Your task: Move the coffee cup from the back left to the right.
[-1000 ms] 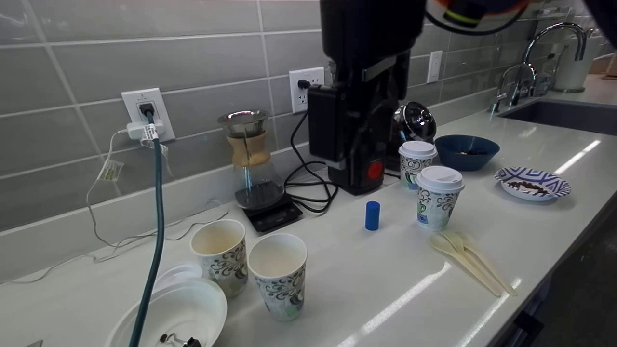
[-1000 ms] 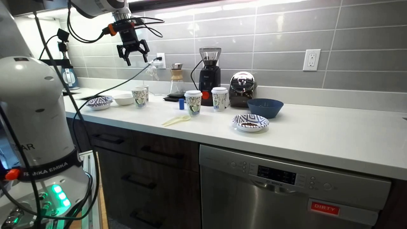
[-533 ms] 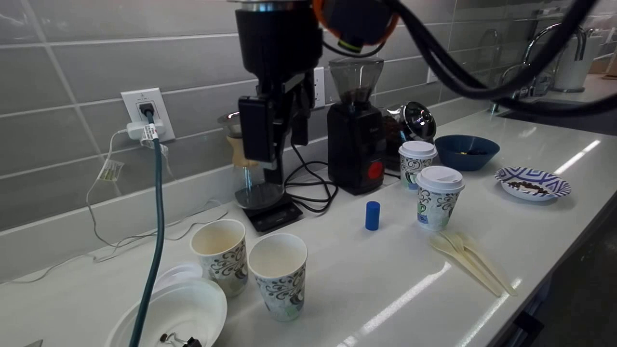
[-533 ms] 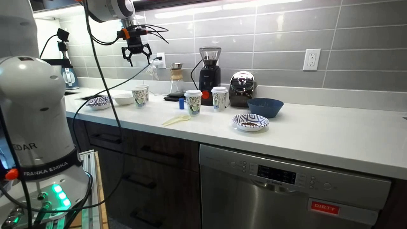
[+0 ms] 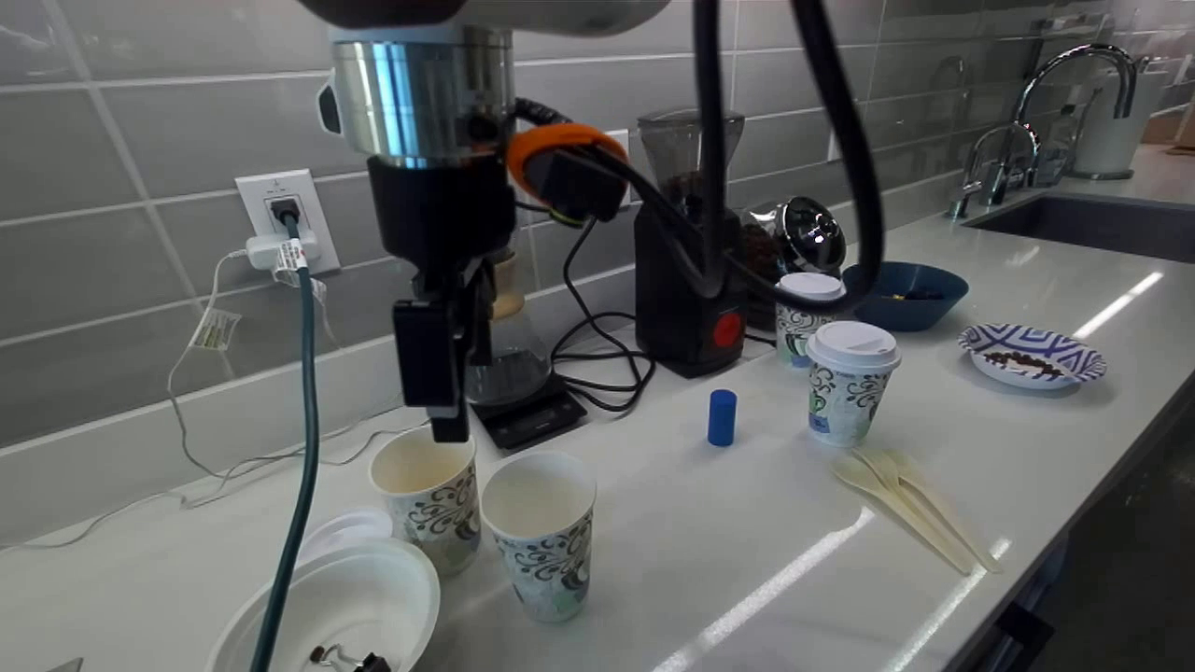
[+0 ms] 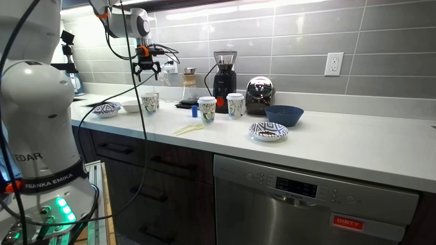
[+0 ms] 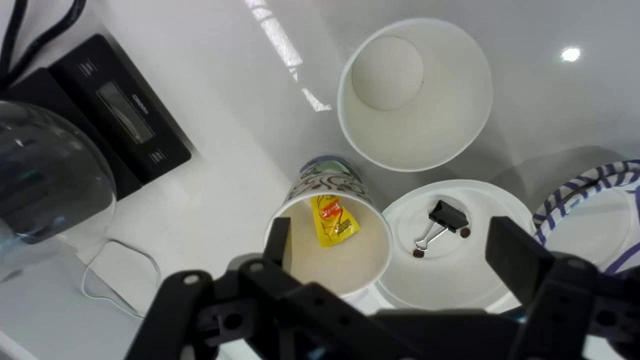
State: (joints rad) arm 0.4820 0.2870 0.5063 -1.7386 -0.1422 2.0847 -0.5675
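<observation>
The coffee cup (image 5: 434,513) is an open paper cup with faint print and a tan inside. It stands upright on the counter, nearer the wall than a second open paper cup (image 5: 541,551) with a pale inside. In the wrist view the coffee cup (image 7: 345,265) holds a yellow packet (image 7: 332,222). In an exterior view it is partly hidden behind the pale-inside cup (image 6: 149,104). My gripper (image 7: 395,240) is open and empty. It is above the cups; one finger overlaps the coffee cup's rim in the wrist view. It also shows in an exterior view (image 6: 148,78).
A white bowl (image 7: 440,287) with a black binder clip touches or nearly touches the coffee cup. A glass carafe (image 5: 513,369) on a black scale (image 5: 532,425) stands by the wall. A dark cord (image 5: 306,420) hangs near the bowl. Two lidded cups (image 5: 845,397) stand farther along.
In the exterior views the open gripper has moved down, from in front of the grinder and carafe to above the open paper cups. The cups have not moved.
</observation>
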